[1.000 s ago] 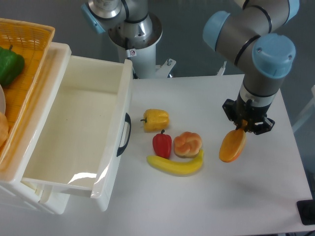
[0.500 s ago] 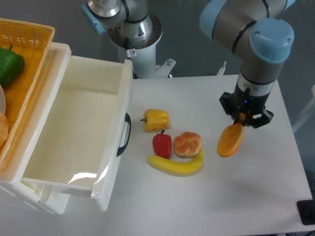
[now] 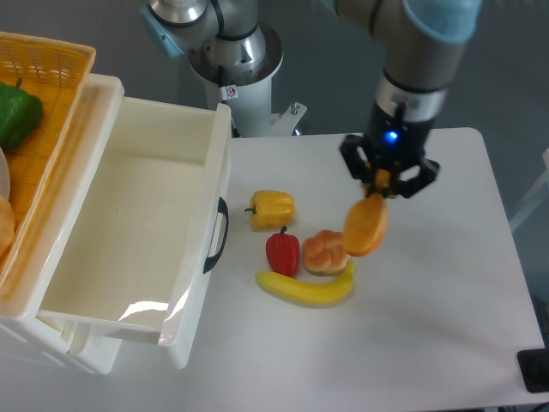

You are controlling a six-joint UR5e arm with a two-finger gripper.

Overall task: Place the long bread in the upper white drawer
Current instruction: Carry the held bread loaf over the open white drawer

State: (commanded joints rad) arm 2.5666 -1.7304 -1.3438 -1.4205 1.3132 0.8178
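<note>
the black two-finger gripper [image 3: 383, 183], right of centre, has its jaws clenched on the smooth golden-orange long bread [image 3: 366, 227], which hangs end-on. the deep white plastic drawer [image 3: 171, 339] stands open at left.

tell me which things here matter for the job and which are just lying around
For the job: long bread, hanging from the gripper; upper white drawer, open.

Lying about: yellow pepper, red pepper, knotted bun, banana, green pepper, woven basket.
</note>
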